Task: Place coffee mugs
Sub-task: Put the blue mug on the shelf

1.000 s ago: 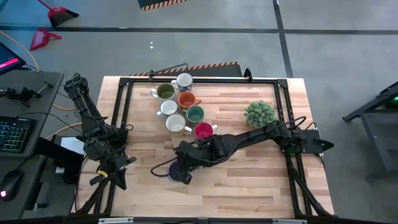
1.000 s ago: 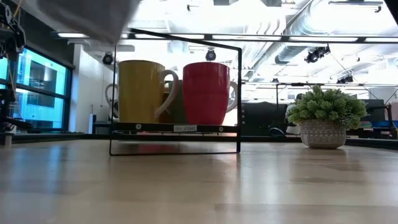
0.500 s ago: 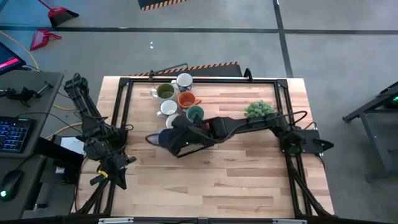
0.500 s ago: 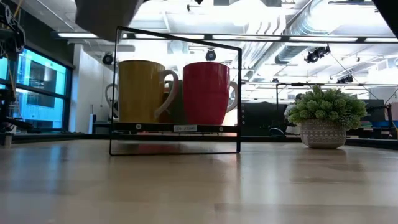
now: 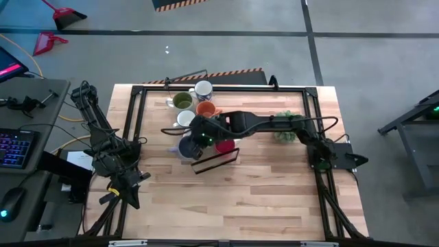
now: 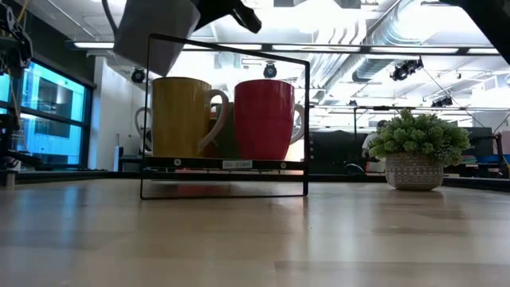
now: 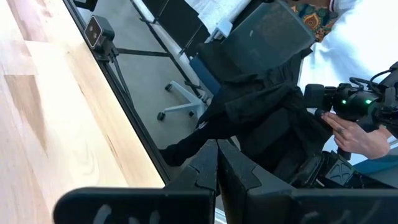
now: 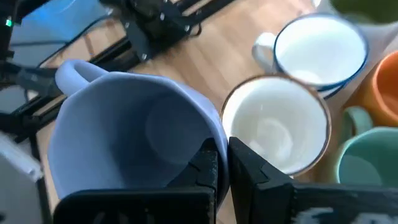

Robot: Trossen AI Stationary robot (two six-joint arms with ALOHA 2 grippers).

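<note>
The right end effector (image 8: pixel 222 163) is closed on the rim of the blue mug (image 8: pixel 130 137), holding it tilted above the table (image 5: pixel 274 199) just beside the cluster of mugs (a white mug (image 8: pixel 277 130) lies nearest). The left end effector (image 7: pixel 217 165), fingers closed and empty, waits just inside the table's left edge.
</note>
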